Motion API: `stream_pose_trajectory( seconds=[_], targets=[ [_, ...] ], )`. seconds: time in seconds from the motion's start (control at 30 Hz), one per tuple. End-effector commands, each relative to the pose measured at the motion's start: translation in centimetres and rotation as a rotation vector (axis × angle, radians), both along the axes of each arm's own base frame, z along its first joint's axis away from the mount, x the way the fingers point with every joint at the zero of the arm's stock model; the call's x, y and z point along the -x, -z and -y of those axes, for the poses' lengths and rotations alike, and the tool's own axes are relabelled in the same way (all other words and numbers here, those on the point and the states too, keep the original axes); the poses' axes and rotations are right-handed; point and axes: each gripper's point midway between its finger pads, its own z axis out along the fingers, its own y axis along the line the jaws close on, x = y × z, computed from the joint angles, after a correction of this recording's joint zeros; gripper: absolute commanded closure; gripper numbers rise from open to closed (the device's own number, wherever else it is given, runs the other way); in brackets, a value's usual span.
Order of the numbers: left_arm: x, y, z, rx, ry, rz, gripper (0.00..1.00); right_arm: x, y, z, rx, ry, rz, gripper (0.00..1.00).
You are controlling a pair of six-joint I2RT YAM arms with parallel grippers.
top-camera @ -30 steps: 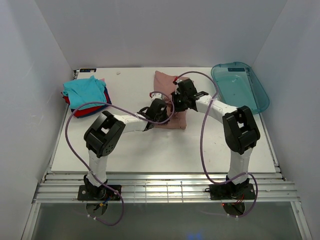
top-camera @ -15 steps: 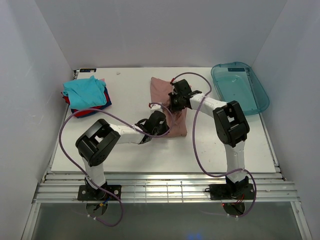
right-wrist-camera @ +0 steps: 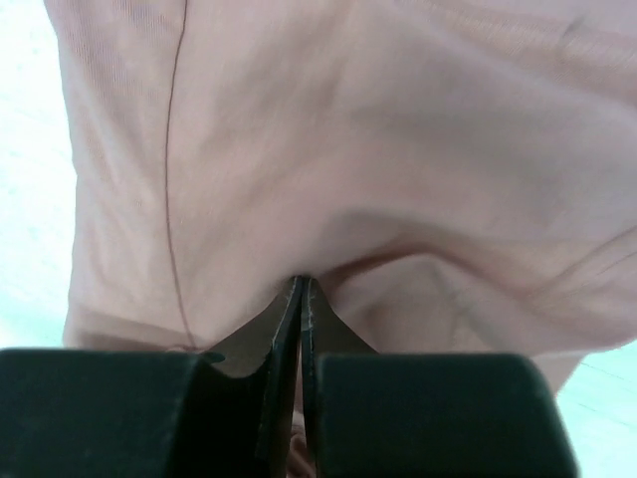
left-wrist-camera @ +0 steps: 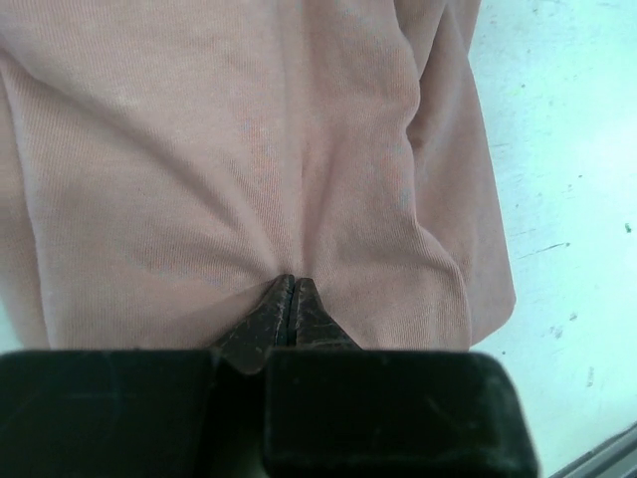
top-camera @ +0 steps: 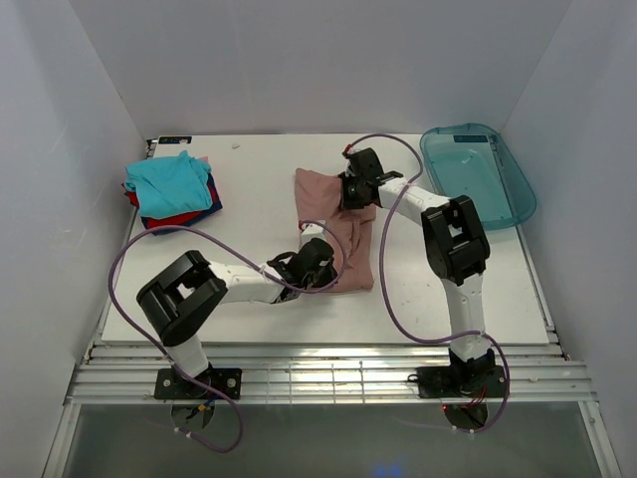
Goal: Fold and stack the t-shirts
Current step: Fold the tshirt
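Both grippers are clenched on the pink shirt point(top-camera: 350, 244), which lies on the table point(top-camera: 249, 204) just left of the tray point(top-camera: 478, 174). At the shirt end level with the tray, the right gripper point(right-wrist-camera: 301, 283) pinches a fold of cloth. The left gripper point(left-wrist-camera: 291, 283) pinches the other end, nearer to the arm bases than the tray is. Between the two, the cloth is wrinkled and not flat. The stack point(top-camera: 171, 189) of folded shirts, teal on top, sits well left of the tray, across the table.

I judge the step in hand is folding the pink shirt, and it is not finished. The next move needs both arms to release the cloth, then take a fresh hold of it.
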Motion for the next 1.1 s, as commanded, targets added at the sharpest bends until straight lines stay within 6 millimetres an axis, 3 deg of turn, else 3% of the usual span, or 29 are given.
stream_pose_trajectory(
  seconds=[0.0,0.03,0.07,0.1,0.13,0.17,0.2,0.23,0.27,0.3,0.33,0.37,0.43,0.47,0.57,0.63,0.73,0.77,0.9,1.07],
  targets=[
    [0.0,-1.6,-1.5,-0.116,-0.007,0.025,1.00,-1.1,-6.5,0.8,0.000,0.012,0.153,0.92],
    [-0.5,-3.3,-1.4,-0.115,-0.012,0.052,1.00,-1.1,-7.8,1.6,0.025,0.040,0.191,0.92],
    [-1.1,-4.6,-1.2,-0.114,-0.018,0.080,1.00,-0.5,-11.7,2.3,0.009,0.058,0.260,0.92],
    [-1.3,-5.7,-1.4,-0.138,-0.019,0.098,1.00,0.1,-12.8,2.9,0.018,0.068,0.284,0.92],
    [-2.4,-8.2,-1.0,-0.122,-0.044,0.149,1.00,1.5,-12.2,4.2,0.056,0.094,0.280,0.89],
    [-2.7,-10.3,-1.1,-0.104,-0.059,0.187,1.00,2.9,-15.5,4.7,0.029,0.100,0.338,0.84],
    [-2.7,-11.1,-1.5,-0.112,-0.069,0.197,1.00,4.1,-15.8,5.1,0.021,0.109,0.339,0.77],
    [-2.9,-12.2,-1.7,-0.106,-0.083,0.218,0.96,6.2,-13.9,5.5,0.036,0.094,0.297,0.57],
    [-2.8,-13.4,-2.0,-0.090,-0.090,0.237,0.80,7.5,-13.8,5.6,0.029,0.085,0.291,0.47],
    [-2.4,-13.4,-2.6,-0.103,-0.093,0.230,0.67,8.8,-14.7,5.9,0.009,0.081,0.303,0.40],
    [-2.1,-13.3,-3.1,-0.103,-0.108,0.216,0.53,10.3,-13.6,6.2,0.014,0.076,0.253,0.33],
    [-1.7,-12.9,-3.7,-0.112,-0.118,0.204,0.32,12.1,-11.9,6.6,0.033,0.066,0.204,0.31],
    [-0.8,-11.3,-4.8,-0.136,-0.130,0.155,0.22,14.3,-9.6,6.9,0.043,0.070,0.125,0.30],
    [0.0,-9.5,-5.4,-0.161,-0.123,0.116,0.20,16.1,-7.6,7.1,0.053,0.055,0.079,0.30],
    [1.6,-5.4,-7.0,-0.218,-0.135,-0.010,0.17,19.0,-4.4,7.0,0.037,0.035,0.001,0.29],
    [2.2,-3.9,-7.3,-0.230,-0.133,-0.041,0.16,20.0,-3.4,7.0,0.040,0.028,-0.024,0.28],
    [2.4,-3.4,-7.0,-0.170,-0.113,-0.029,0.14,20.9,-2.2,7.5,0.049,0.037,-0.044,0.26],
    [2.4,-3.2,-7.1,-0.162,-0.109,-0.031,0.02,21.1,-2.2,7.6,0.049,0.038,-0.044,0.26],
    [2.1,-1.9,-8.4,-0.161,-0.138,-0.061,0.02,21.3,-1.8,7.9,0.048,0.054,-0.043,0.26],
    [2.0,-2.4,-8.4,-0.102,-0.136,-0.035,0.02,21.9,-1.4,7.7,0.016,0.059,-0.062,0.26]
  ],
)
